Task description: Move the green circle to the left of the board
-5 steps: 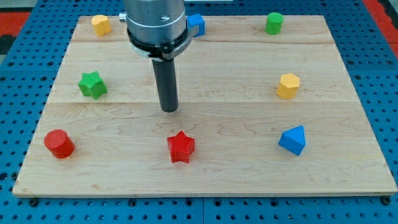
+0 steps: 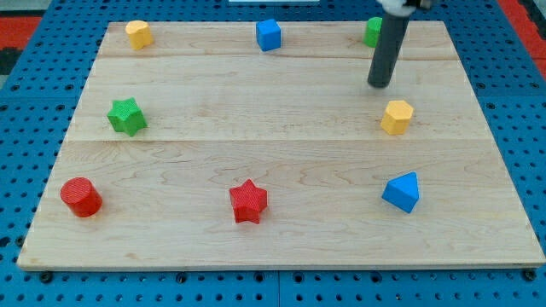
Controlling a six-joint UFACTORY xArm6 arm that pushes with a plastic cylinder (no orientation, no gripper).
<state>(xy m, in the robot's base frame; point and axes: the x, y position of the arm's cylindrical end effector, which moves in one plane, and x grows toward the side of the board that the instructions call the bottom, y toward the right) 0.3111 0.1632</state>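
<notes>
The green circle (image 2: 371,31) stands near the board's top right edge, partly hidden behind my rod. My tip (image 2: 379,85) rests on the board just below the green circle and slightly to its right, apart from it. A yellow hexagon block (image 2: 397,117) lies just below and right of the tip.
A blue cube (image 2: 268,35) is at top centre and a yellow block (image 2: 138,34) at top left. A green star (image 2: 127,116) is at the left, a red cylinder (image 2: 81,197) bottom left, a red star (image 2: 248,201) bottom centre, a blue block (image 2: 402,192) bottom right, all on the wooden board (image 2: 281,239).
My rod has moved from the board's centre-left to the upper right, next to the green circle. No block has moved.
</notes>
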